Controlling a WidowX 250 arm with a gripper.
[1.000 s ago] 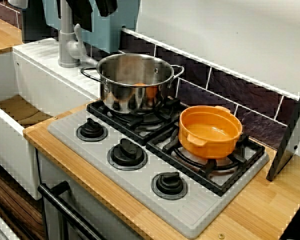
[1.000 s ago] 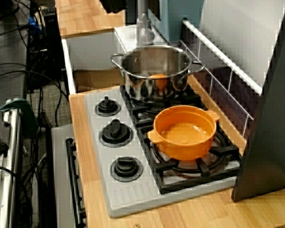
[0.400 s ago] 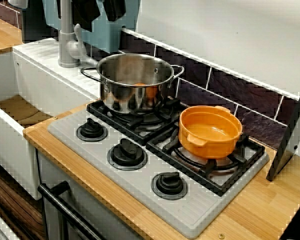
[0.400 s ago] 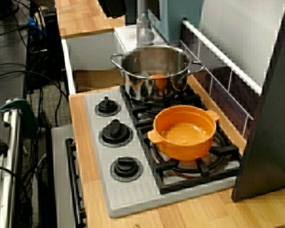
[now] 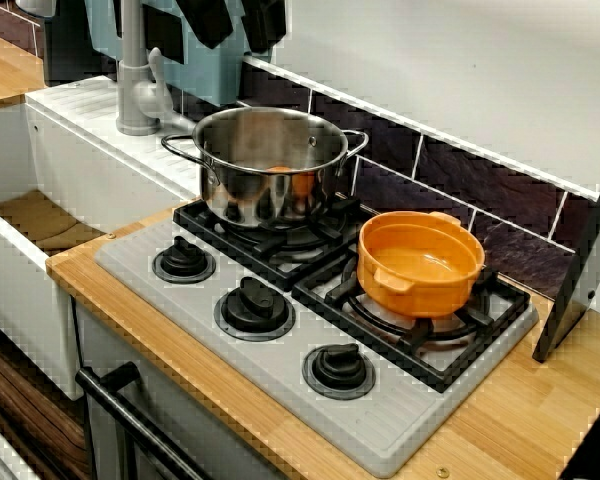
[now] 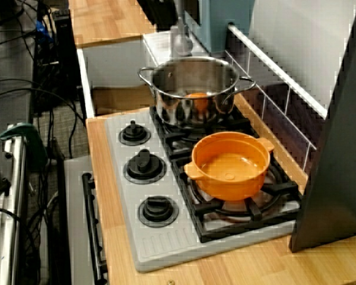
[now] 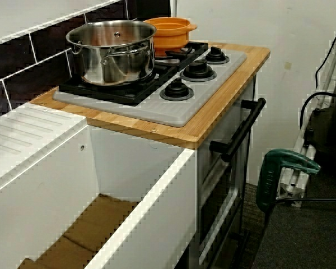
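- Since a second ago the gripper [image 5: 237,45] has slid along the top edge of the view facing the tiles, from beside the tap [image 5: 132,70] to a spot above the back rim of the pot [image 5: 270,165]; nothing on the hob [image 5: 280,370] has shifted
- Only the lower ends of its two dark fingers [image 5: 210,20] show; they stand apart with a modest gap, and nothing is between them
- It hangs clear of the pot, touching nothing, and the pot is the thing nearest it
- In the view along the counter it is a dark shape cut off at the top, just beside the tap
- The pot is steel with two handles and stands upright on the back-left burner, close to the tiles [image 5: 500,170]
- A small orange piece [image 5: 280,169] lies low inside the pot; what it is cannot be told
- An orange bowl [image 5: 420,262] sits on the next burner, near the pot but apart from it, and looks empty
- Three black knobs [image 5: 254,305] line the front of the hob
- The hob is set in a wooden counter [image 5: 540,420]; a white sink [image 7: 140,213] adjoins it on the pot's side
- A green clamp [image 7: 285,162] shows off the counter in the view from the sink end
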